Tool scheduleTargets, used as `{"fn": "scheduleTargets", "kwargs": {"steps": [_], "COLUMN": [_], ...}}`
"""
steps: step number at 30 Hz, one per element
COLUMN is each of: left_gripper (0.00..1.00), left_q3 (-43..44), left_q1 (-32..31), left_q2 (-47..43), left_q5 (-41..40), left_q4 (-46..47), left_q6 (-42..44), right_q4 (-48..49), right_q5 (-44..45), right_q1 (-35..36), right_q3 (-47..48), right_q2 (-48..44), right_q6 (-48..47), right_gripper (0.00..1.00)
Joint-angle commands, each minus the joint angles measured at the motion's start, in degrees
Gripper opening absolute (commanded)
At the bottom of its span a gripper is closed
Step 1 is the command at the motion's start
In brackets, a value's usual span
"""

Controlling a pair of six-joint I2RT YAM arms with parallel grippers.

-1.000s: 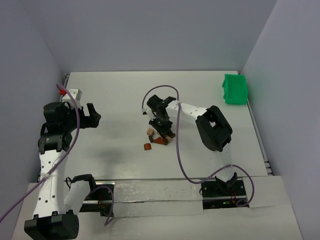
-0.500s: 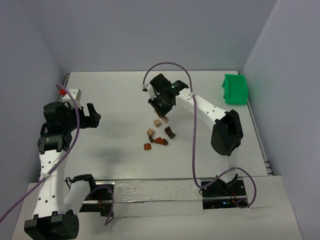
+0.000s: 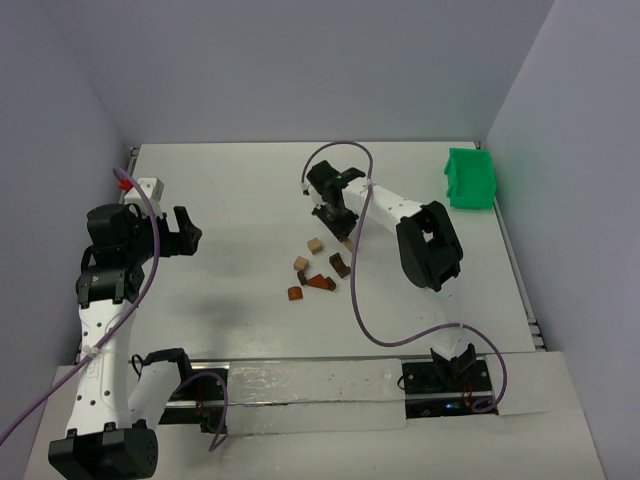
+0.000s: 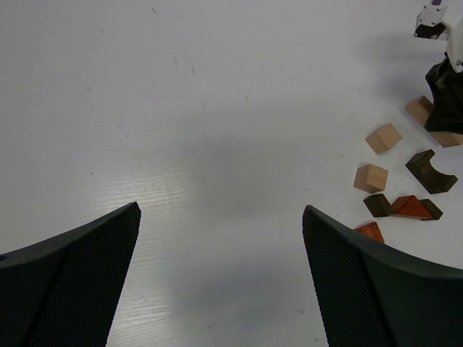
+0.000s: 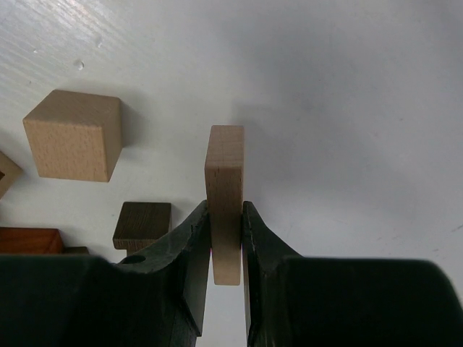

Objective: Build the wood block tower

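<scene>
No stacked tower shows; the wood blocks lie loose mid-table. My right gripper (image 3: 338,222) (image 5: 226,206) is shut on a light tan flat bar (image 5: 225,181), held on edge low over the table just beyond the blocks. Beside it are a tan cube (image 5: 72,135) (image 3: 316,244) and a dark brown block (image 5: 142,224). Nearer lie another tan cube (image 3: 300,263), a dark arch piece (image 3: 340,265) (image 4: 430,172), a reddish wedge (image 3: 320,282) (image 4: 409,207) and a reddish-brown piece (image 3: 294,293). My left gripper (image 3: 185,232) is open and empty at the far left, well apart from the blocks.
A green bin (image 3: 469,179) stands at the far right corner. A small white and red fitting (image 3: 140,185) sits at the left edge. Walls close the table on three sides. A purple cable loops over the right arm (image 3: 340,150).
The right gripper lifted off the block cluster with the tan bar, swung toward the far side, then came lower again. A tan cube is uncovered. The left arm has not moved.
</scene>
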Motion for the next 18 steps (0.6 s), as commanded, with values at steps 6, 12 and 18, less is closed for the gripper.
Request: {"fn": "scheduleTargets", "kwargs": {"steps": [6,12,18], "left_gripper": [0.99,0.99,0.99], "left_q3": [0.13,0.13,0.13], "left_q1": [0.5,0.46,0.51], "left_q2": [-0.69,-0.75,-0.77], "left_q5": [1.63,1.69,1.59], "left_q4": [1.18,1.18,1.18], "left_q6": [0.33,0.39,0.39], "right_q4": [3.82,4.96,6.31], "right_q5": [-8.98,-13.94,-19.96], "right_q1": [0.99,3.31,4.92], "right_q3": [-3.24,-4.63,-4.15], "right_q2": [-1.79,-1.85,-1.52], "right_q6": [3.24,4.48,7.44], "right_gripper": [0.0,0.0,0.0]}}
